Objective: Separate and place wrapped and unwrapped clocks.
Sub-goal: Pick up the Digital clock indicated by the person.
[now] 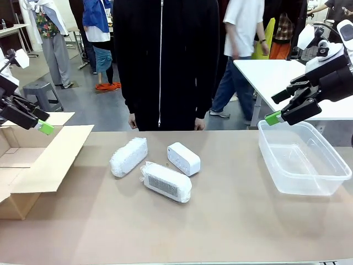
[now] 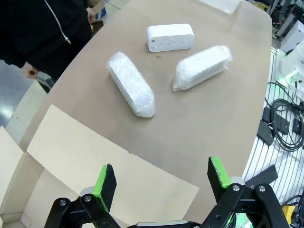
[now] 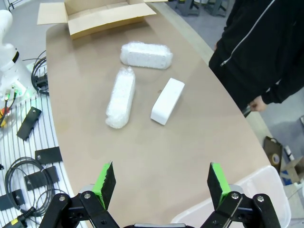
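Observation:
Three clocks lie mid-table. A wrapped clock (image 1: 128, 157) in bubble plastic sits on the left, and another wrapped one (image 1: 166, 181) with a grey face lies nearer me. To their right rests the bare white unwrapped clock (image 1: 183, 158). My left gripper (image 1: 41, 121) hangs open over the cardboard box (image 1: 38, 165), empty. My right gripper (image 1: 277, 107) is open above the clear bin (image 1: 302, 160), also empty. The left wrist view has its open gripper (image 2: 161, 176), both wrapped clocks (image 2: 130, 90) (image 2: 202, 67) and the unwrapped clock (image 2: 170, 37). The right wrist view has its open gripper (image 3: 160, 184), wrapped clocks (image 3: 146, 55) (image 3: 120, 97) and the unwrapped clock (image 3: 167, 100).
A person in a black jacket (image 1: 165, 61) stands at the far edge, hands hanging by the table. The open cardboard box (image 3: 102, 16) sits at the table's left end. The clear bin (image 3: 247, 199) is at the right end. Cables lie on the white slatted platform beside the table.

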Action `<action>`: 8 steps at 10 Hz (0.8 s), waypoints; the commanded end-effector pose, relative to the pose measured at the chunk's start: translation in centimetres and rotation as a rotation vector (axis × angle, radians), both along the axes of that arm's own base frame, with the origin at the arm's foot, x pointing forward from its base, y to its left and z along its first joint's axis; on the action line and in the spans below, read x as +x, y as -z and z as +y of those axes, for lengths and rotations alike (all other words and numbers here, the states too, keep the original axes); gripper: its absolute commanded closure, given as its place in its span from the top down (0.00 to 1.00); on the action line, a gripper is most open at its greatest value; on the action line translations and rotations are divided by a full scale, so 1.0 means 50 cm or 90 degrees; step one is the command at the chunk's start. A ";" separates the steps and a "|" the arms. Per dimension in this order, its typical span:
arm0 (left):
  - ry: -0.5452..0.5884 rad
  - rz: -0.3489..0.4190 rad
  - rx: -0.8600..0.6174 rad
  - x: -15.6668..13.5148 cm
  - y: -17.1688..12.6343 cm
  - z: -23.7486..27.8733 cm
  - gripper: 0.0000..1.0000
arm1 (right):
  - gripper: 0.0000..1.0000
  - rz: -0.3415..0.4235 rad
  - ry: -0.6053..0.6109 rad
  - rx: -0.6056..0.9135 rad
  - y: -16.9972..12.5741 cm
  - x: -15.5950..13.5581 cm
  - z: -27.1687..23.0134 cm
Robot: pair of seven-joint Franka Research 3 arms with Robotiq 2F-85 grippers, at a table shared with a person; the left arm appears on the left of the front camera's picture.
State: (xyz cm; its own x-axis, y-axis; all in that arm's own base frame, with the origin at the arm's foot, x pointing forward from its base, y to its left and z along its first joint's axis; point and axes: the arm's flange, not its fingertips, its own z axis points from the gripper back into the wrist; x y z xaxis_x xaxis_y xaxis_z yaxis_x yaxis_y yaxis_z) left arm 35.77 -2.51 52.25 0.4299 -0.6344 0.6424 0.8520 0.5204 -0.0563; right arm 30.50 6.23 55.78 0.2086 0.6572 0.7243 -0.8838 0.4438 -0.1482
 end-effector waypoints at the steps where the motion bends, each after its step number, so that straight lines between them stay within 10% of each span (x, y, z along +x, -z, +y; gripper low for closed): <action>1: 0.008 -0.005 -0.015 0.000 -0.002 0.001 1.00 | 1.00 0.001 -0.004 0.006 0.000 0.000 0.000; 8: 0.008 -0.005 -0.015 0.000 -0.002 0.001 1.00 | 1.00 0.001 -0.004 0.006 0.000 0.000 0.000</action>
